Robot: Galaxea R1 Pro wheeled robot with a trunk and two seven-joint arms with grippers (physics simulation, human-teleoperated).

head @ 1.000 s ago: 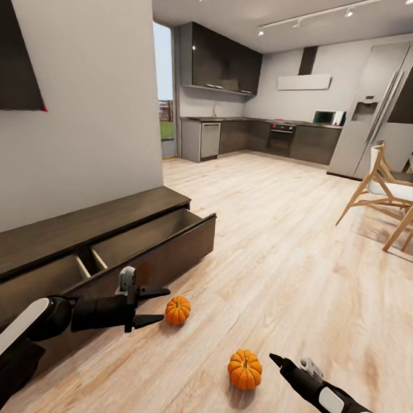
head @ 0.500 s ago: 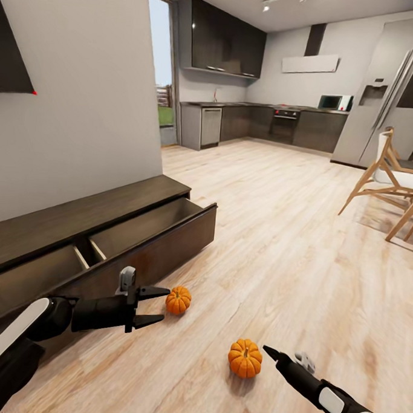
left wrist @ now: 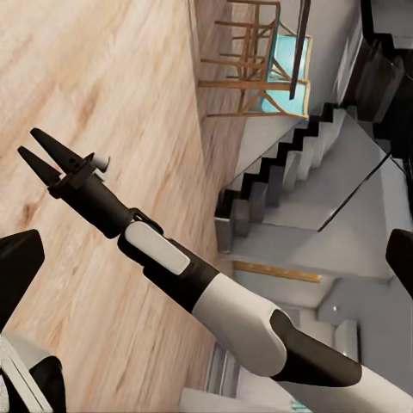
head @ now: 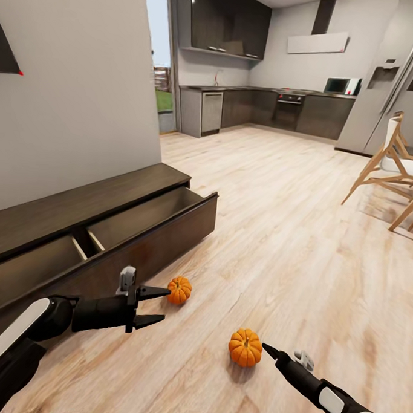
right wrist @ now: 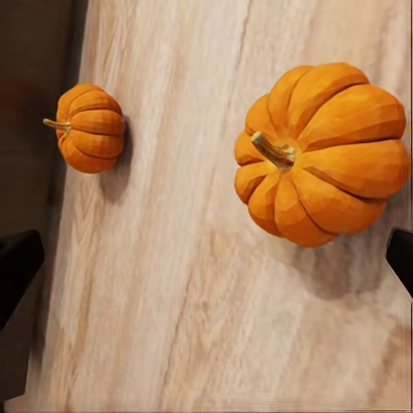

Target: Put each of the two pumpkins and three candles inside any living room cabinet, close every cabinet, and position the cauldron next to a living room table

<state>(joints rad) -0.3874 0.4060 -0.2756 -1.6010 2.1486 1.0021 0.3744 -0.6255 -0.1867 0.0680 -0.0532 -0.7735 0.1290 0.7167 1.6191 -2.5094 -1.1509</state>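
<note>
On the pale wooden floor lie 2 pumpkins: the nearer pumpkin sits at about 6 o'clock in the head view, upright with its stem up, and the farther pumpkin rests at about 7 o'clock, just beside the pulled-out front of the cabinet. The cabinet runs along the wall at 9 o'clock, its drawers drawn out so that the lighter interior shows, with a divider between 2 compartments; nothing can be made out lying in the visible parts. The left gripper hangs above the floor at 7 o'clock, its jaws spread apart and holding nothing, its tips pointing toward the farther pumpkin and near it without touching. The right gripper reaches in from 5 o'clock, its tip just beside the nearer pumpkin; from the head view I cannot tell whether they touch. In the right wrist view the nearer pumpkin lies between the 2 dark fingertips seen at the picture's edges, the jaws wide apart and gripping nothing, with the farther pumpkin well beyond it against the dark cabinet front. The left wrist view shows the right gripper over bare floor. Wooden chairs stand at 2 o'clock, and dark kitchen cupboards at 12 o'clock
</note>
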